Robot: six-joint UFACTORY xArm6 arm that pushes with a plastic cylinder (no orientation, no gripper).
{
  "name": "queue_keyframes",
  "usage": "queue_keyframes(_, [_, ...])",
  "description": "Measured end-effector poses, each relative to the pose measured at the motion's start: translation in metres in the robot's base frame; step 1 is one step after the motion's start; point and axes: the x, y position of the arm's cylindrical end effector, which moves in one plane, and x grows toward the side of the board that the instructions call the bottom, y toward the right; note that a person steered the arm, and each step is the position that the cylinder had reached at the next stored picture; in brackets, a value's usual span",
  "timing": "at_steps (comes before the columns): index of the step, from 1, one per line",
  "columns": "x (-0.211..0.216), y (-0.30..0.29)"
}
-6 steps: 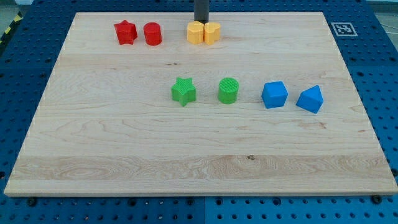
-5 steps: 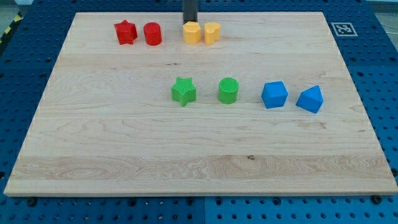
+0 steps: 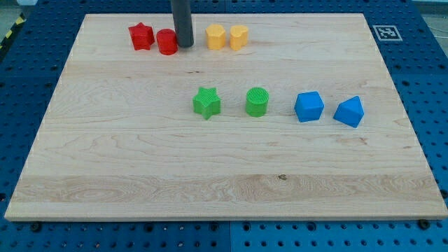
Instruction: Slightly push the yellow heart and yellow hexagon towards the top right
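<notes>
The yellow hexagon [image 3: 216, 36] and the yellow heart [image 3: 239, 36] sit side by side near the view's top centre of the wooden board [image 3: 140, 168]. My tip [image 3: 185, 45] is to the left of the yellow hexagon, a short gap away, right beside the red cylinder [image 3: 166, 42]. The rod hides no part of the red cylinder's right side.
A red star [image 3: 141, 36] lies left of the red cylinder. A green star [image 3: 206, 103] and a green cylinder [image 3: 257, 101] sit mid-board. A blue cube [image 3: 309, 106] and a blue wedge-shaped block [image 3: 350, 111] lie at the right. A marker tag [image 3: 386, 32] is outside the board's top-right corner.
My tip has moved left and down, from behind the yellow blocks to between the red cylinder and the yellow hexagon. The hexagon shifted slightly left, and the red cylinder slightly down-left.
</notes>
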Motion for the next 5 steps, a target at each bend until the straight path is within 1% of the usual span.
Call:
queue_keyframes(1, [0.020,-0.011])
queue_keyframes(2, [0.026,-0.023])
queue_keyframes(5, [0.026,-0.034])
